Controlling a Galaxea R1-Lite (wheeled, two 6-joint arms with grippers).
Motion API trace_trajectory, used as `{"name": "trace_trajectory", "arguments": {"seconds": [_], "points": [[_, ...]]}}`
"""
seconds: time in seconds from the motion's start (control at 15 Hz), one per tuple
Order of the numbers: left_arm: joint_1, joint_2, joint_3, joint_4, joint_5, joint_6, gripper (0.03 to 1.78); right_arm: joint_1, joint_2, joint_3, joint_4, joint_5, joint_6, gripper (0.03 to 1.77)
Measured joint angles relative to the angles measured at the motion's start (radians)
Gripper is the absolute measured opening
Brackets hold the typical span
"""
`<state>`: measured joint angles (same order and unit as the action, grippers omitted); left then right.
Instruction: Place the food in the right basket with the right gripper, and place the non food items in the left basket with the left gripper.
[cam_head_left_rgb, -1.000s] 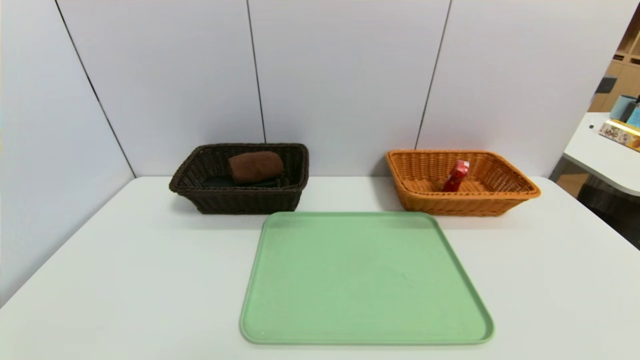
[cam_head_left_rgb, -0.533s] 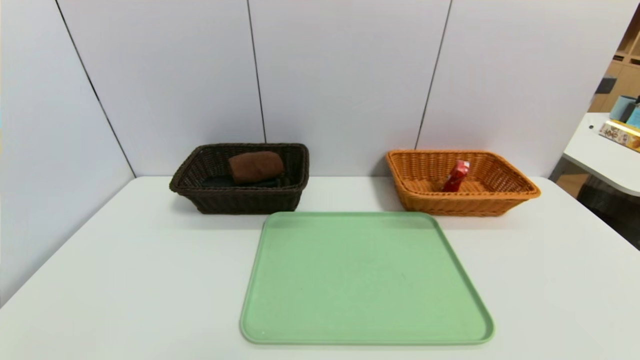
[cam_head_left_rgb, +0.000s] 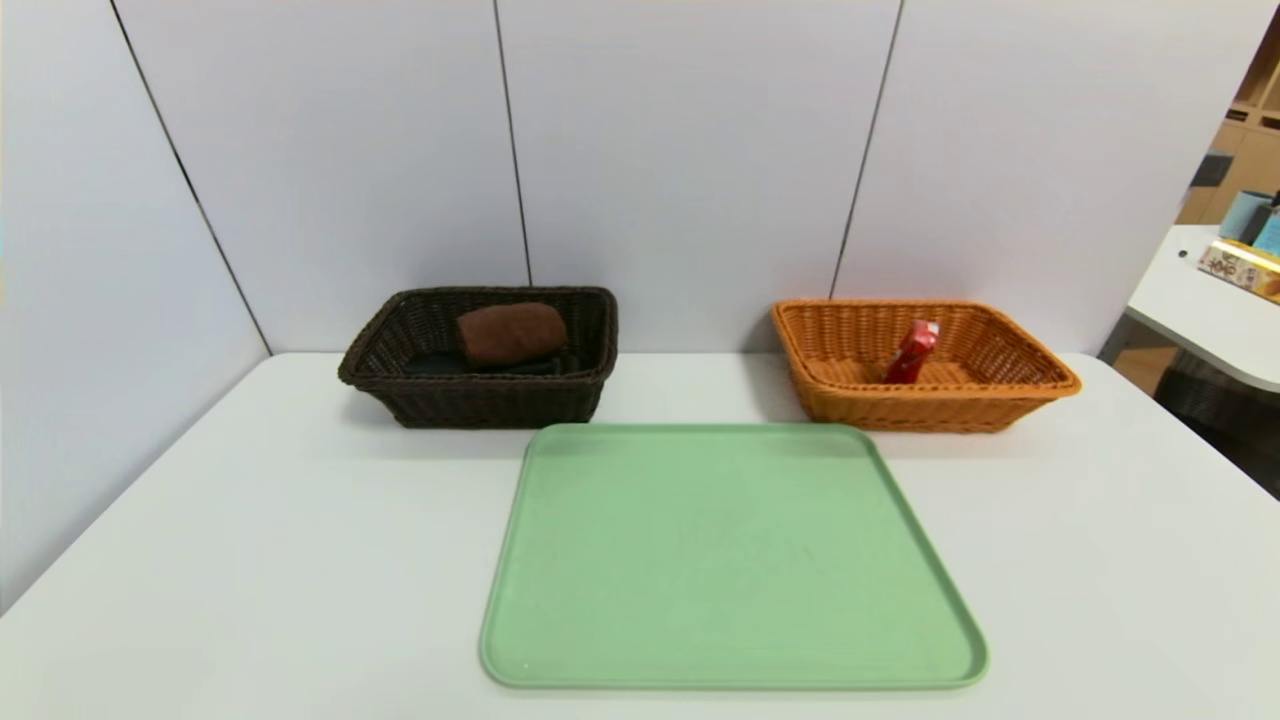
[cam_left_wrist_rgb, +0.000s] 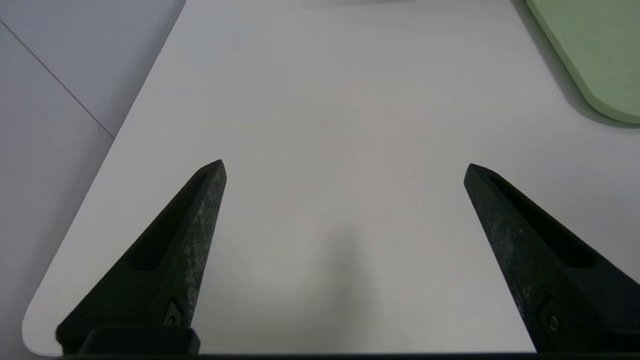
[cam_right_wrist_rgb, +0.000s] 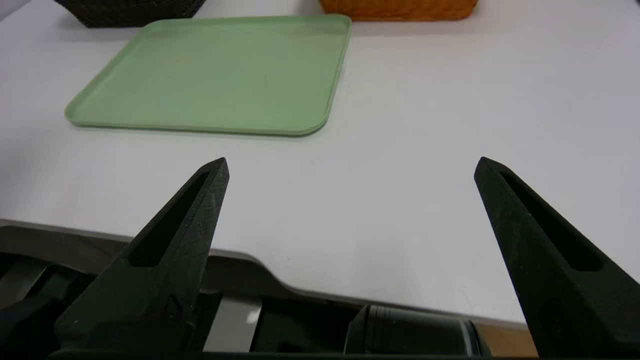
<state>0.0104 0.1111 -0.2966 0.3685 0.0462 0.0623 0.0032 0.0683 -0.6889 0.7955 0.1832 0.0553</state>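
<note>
Hanging over bare white table (cam_left_wrist_rgb: 320, 100), left gripper (cam_left_wrist_rgb: 345, 165): fingers spread wide, nothing between them, near the table's left front corner. Right gripper (cam_right_wrist_rgb: 350, 162): fingers likewise wide apart and empty, parked at the table's near edge, right of the green tray (cam_right_wrist_rgb: 215, 70). Tray: centre of table, nothing on it. Dark brown basket (cam_head_left_rgb: 480, 395), behind the tray to the left: holds a brown roll-shaped item (cam_head_left_rgb: 511, 332) on something dark. Orange basket (cam_head_left_rgb: 930, 400), behind to the right: holds a red packet (cam_head_left_rgb: 912, 352) standing tilted.
</note>
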Motion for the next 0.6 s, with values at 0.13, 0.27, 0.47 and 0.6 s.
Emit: {"name": "trace_trajectory", "arguments": {"seconds": [0.13, 0.27, 0.47, 0.6], "points": [[-0.001, -0.008, 0.055, -0.068, 0.001, 0.001, 1.69, -0.001, -0.038, 0.093, -0.127, -0.034, -0.029, 1.69], [-0.003, -0.029, 0.109, -0.126, -0.003, 0.005, 1.69, -0.002, -0.056, 0.179, -0.269, -0.06, -0.034, 1.7], [-0.005, -0.081, 0.176, -0.175, -0.016, 0.005, 1.69, -0.002, -0.067, 0.319, -0.475, -0.098, -0.042, 1.7], [-0.007, -0.098, 0.203, -0.21, -0.018, 0.004, 1.69, -0.002, -0.068, 0.418, -0.588, -0.106, -0.058, 1.7]]}}
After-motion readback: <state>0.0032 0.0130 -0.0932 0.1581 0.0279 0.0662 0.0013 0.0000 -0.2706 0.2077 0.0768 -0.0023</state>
